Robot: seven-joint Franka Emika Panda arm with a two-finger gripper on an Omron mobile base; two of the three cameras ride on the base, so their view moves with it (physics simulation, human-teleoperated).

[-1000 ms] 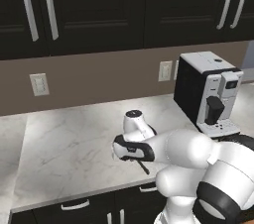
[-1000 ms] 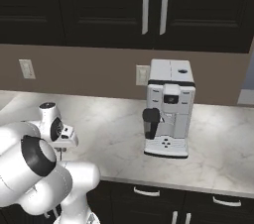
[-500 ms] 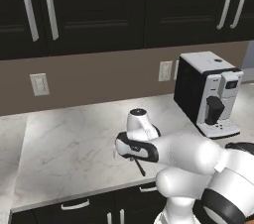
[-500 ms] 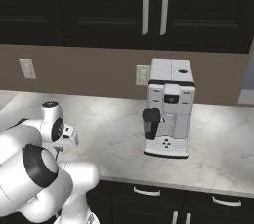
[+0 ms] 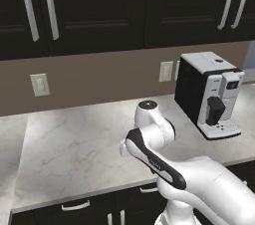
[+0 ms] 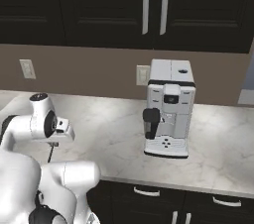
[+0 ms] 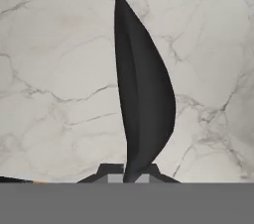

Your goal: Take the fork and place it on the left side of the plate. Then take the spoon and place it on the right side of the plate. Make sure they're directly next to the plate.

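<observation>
We see a white marble countertop with fine grey veins, running wall to wall above dark lower cabinets with silver handles and meeting a brown backsplash at the rear. On it, toward the right end, stands a boxy white and black coffee machine, its drip tray facing the front edge; from the other side the same machine sits near the wall. Up close, the veined stone surface lies bare and pale.

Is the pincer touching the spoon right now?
Touching. In the hand view the spoon rises straight out from between the closed pincer tips, its dark bowl seen edge-on above the marble counter.
</observation>
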